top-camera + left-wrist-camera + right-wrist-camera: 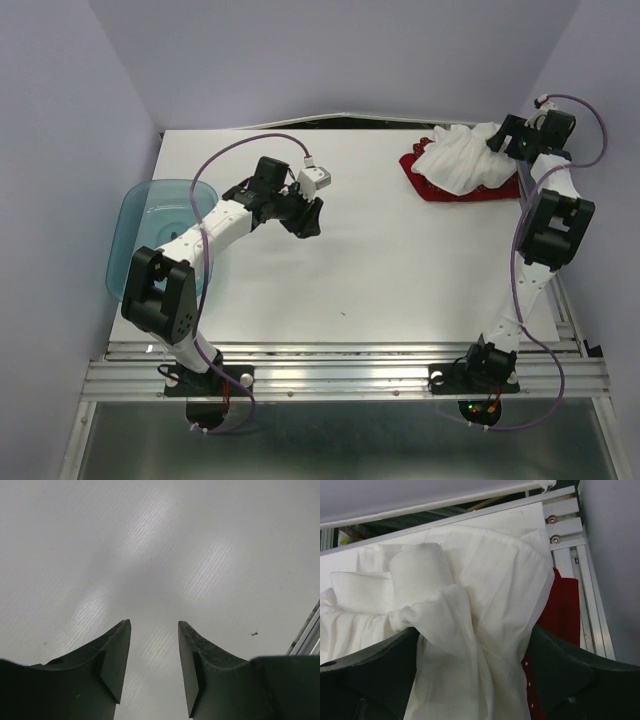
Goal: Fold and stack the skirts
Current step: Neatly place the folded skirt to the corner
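Robotics lab test cell, plain lavender walls [70,120], white table [380,270], aluminium rail frame [340,375]

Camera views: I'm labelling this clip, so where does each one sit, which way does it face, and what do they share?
Top external: above and behind the bases, looking down on the white table, both arms and the translucent teal plastic tub.
Left wrist: on the left gripper, facing bare table between open dark fingers.
Right wrist: on the right gripper, fingers around the crumpled white cloth skirt on the red polka-dot skirt.
Shared: top and right wrist both show the skirts.
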You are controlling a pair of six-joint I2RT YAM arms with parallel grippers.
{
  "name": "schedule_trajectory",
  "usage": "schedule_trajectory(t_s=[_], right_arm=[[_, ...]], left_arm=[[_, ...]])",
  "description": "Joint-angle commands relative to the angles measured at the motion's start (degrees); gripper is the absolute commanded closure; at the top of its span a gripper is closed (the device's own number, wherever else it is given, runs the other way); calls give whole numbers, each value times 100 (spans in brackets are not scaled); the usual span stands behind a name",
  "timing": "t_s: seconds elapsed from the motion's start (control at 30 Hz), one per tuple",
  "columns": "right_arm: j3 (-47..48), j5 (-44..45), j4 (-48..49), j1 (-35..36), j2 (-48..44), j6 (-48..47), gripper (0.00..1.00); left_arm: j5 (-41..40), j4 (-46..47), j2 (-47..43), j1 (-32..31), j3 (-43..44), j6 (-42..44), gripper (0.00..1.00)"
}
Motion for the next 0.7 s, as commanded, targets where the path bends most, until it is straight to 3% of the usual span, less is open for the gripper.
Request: schedule_trajectory(t_s=[0.0, 0.07, 0.13, 0.4, 0.5, 0.63, 0.67], right_arm=[[129, 347, 677, -50, -687, 198, 13], [164, 224, 651, -50, -774, 199, 11], [226, 58, 555, -50, -810, 138, 0], [305, -1224, 89, -50, -1135, -522, 2], [314, -1262, 44, -50, -1179, -373, 13], [559, -1112, -270, 72, -925, -144, 55], [647, -1095, -350, 73, -802, -136, 60]], left_arm=[[99, 180, -163, 66, 104, -113, 46], [134, 180, -163, 84, 113, -131, 46], [169, 198, -163, 93, 113, -157, 46], [319, 242, -207, 119, 87, -201, 46], [336, 286, -251, 128, 43, -219, 46], [345, 312, -251, 137, 34, -245, 46], [345, 312, -234, 137, 34, -254, 46]])
